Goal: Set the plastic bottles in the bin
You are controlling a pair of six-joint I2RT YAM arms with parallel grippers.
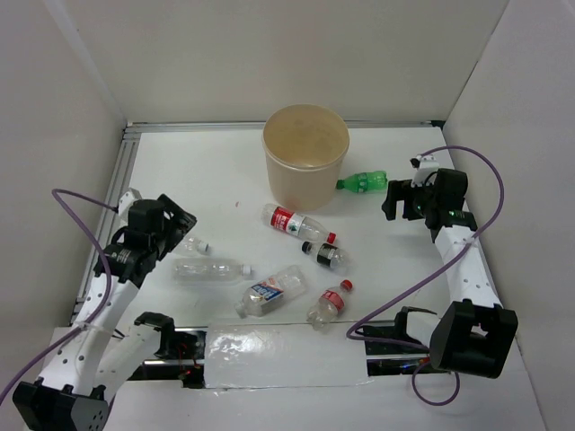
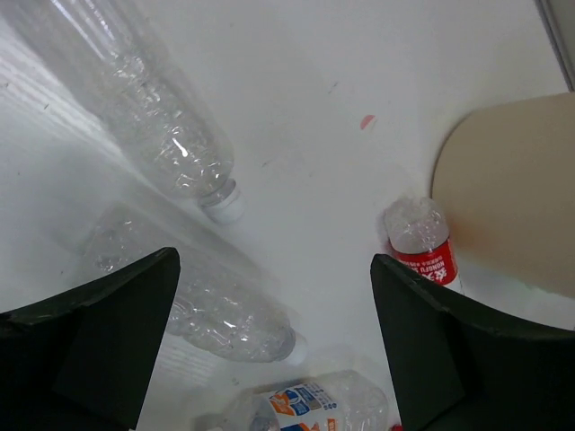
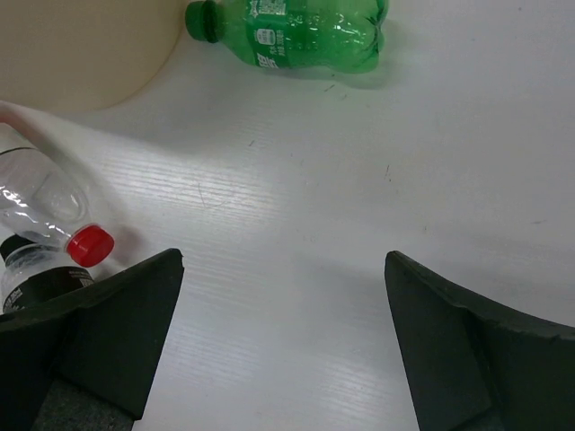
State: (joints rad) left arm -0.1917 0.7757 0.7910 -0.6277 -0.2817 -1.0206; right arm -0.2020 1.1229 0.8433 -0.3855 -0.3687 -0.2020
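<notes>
The tan bin (image 1: pixel 305 157) stands at the back middle. Several bottles lie on the white table. A green bottle (image 1: pixel 362 182) lies right of the bin, a red-label one (image 1: pixel 296 222) in front of it. Nearer lie a black-label one (image 1: pixel 325 256), a red-capped one (image 1: pixel 329 303), a blue-white label one (image 1: pixel 269 292) and two clear ones (image 1: pixel 208 268) (image 1: pixel 190 241). My left gripper (image 1: pixel 175 224) is open and empty above the clear bottles (image 2: pixel 162 126) (image 2: pixel 207 305). My right gripper (image 1: pixel 393 199) is open and empty, near the green bottle (image 3: pixel 296 31).
White walls close in the table at the back and both sides. A metal rail (image 1: pixel 121 180) runs along the left edge. The bin wall shows in the left wrist view (image 2: pixel 512 197) and the right wrist view (image 3: pixel 81 45). Cables loop from both arms.
</notes>
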